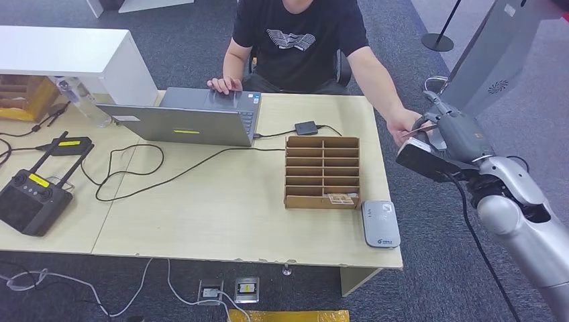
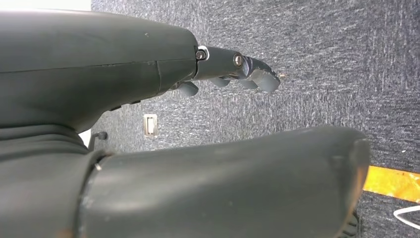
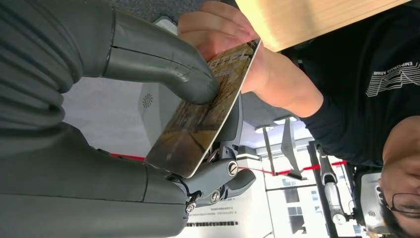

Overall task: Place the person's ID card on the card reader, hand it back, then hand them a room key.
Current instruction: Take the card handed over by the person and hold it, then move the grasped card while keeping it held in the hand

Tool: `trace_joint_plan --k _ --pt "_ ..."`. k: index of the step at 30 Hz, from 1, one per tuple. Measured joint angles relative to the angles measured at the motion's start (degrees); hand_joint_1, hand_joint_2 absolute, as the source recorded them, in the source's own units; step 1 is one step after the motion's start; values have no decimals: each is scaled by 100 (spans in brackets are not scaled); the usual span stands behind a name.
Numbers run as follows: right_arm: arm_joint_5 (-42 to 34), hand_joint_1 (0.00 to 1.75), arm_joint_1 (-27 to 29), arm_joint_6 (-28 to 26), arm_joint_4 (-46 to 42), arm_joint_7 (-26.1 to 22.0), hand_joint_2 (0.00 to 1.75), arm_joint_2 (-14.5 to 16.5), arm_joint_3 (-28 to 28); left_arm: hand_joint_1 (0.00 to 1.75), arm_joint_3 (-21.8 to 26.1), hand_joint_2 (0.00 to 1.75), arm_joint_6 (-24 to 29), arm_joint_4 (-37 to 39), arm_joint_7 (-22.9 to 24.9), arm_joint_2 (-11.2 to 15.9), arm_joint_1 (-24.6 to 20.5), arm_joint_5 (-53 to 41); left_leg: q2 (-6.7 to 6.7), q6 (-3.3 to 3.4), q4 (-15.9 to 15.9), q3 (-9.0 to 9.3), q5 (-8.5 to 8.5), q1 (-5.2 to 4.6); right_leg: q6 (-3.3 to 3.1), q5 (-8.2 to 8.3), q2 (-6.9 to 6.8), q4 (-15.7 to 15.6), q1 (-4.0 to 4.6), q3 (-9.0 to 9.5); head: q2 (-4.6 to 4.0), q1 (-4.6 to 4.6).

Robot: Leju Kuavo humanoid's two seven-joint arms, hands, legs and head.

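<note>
Brown and patterned, a thin rectangular plastic card [image 3: 208,104] is being pinched between the thick grey thumb and darker fingers of the right robot hand [image 1: 439,131], just off the far right edge of the pale wooden surface [image 1: 221,208]. The card's far end is being touched by the seated person's hand [image 1: 404,125], so a handover is judged to be under way; whether it is the ID card or a room key cannot be told. The grey card reader [image 1: 380,224] is lying bare near the surface's front right corner, beside a brown slotted wooden card tray [image 1: 322,172]. The left robot hand [image 2: 233,69] is being held empty over dark grey carpet [image 2: 322,59], fingers loosely extended. A silver laptop [image 1: 188,121] and a black remote controller [image 1: 30,198] are also resting on the table.
</note>
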Motion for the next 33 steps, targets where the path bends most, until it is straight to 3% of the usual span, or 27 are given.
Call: trace_joint_plan --k 13,33 --pt "7 175 -76 -14 360 -33 175 149 116 0 0 0 -8 0 31 -57 9 21 0 0 0 3 0 0 0 0 0 0 0 -2 0 1" --pt "-37 175 671 -137 838 -32 175 150 116 0 0 0 14 0 92 -62 17 47 10 0 0 6 -1 0 0 0 13 -1 0 -2 0 1"
